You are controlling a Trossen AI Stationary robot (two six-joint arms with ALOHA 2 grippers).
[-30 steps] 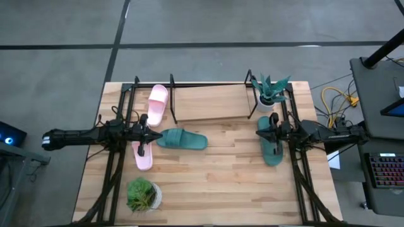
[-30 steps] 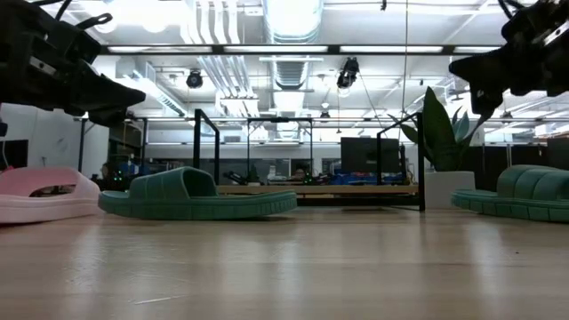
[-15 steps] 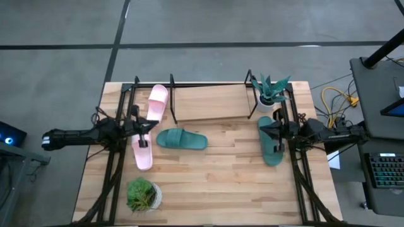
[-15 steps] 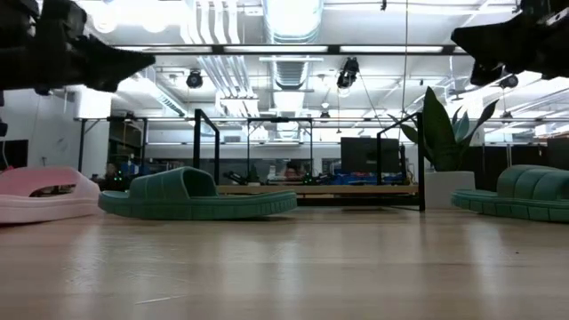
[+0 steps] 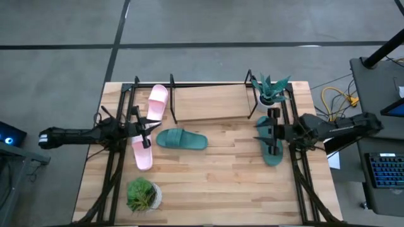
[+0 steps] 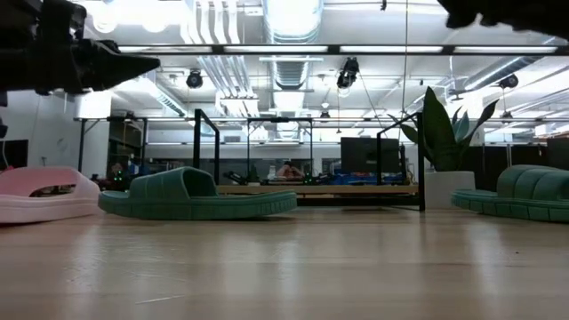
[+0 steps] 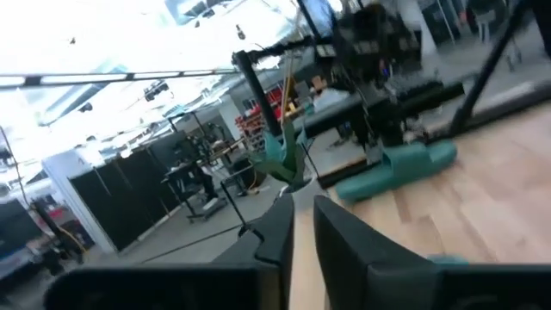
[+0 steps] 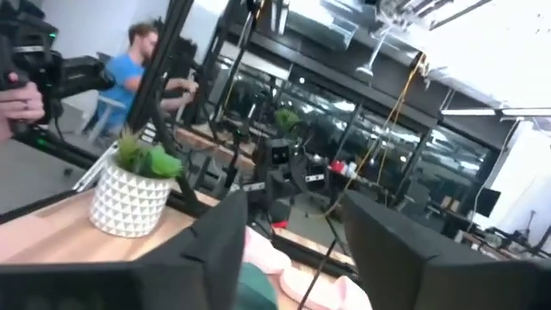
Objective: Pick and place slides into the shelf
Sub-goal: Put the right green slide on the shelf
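Mostly flat, teal slide (image 5: 182, 139), wide ribbed strap

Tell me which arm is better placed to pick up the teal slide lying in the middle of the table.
Probably the left: the left gripper is right beside the middle teal slide, while the right gripper is above the other teal slide.

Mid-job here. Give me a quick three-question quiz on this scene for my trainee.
1. True or false: one pink slide already lies in the shelf.
2. How many slides lie on the table, outside the shelf? A two, B three, C four.
3. Fill in: the right gripper hovers over a teal slide with its jaws ____.
Key: 1 false; 2 C; 3 open.
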